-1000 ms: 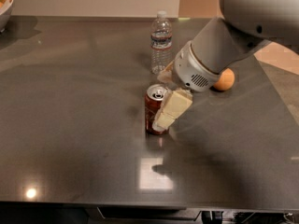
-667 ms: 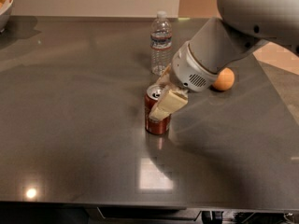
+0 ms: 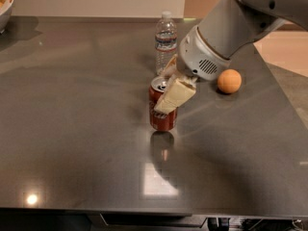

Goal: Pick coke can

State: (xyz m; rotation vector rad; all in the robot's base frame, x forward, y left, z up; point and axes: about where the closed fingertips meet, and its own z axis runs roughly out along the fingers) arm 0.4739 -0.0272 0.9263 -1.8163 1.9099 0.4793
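The coke can (image 3: 164,121), dark red with a silver top, is upright near the middle of the dark table (image 3: 72,109). My gripper (image 3: 162,101) reaches down from the upper right and is shut on the can. One cream finger (image 3: 174,96) lies across the can's front, and the other is behind it. The can's base sits just above its reflection, so it looks slightly off the table.
A clear plastic water bottle (image 3: 166,40) stands just behind the can. An orange (image 3: 229,81) lies to the right, under my arm. The rim of a white bowl (image 3: 5,6) shows at the far left corner. The table's front edge is near the bottom.
My gripper has closed on the can. The can and gripper now sit slightly higher in view than a second ago. Bottle and orange have not moved.
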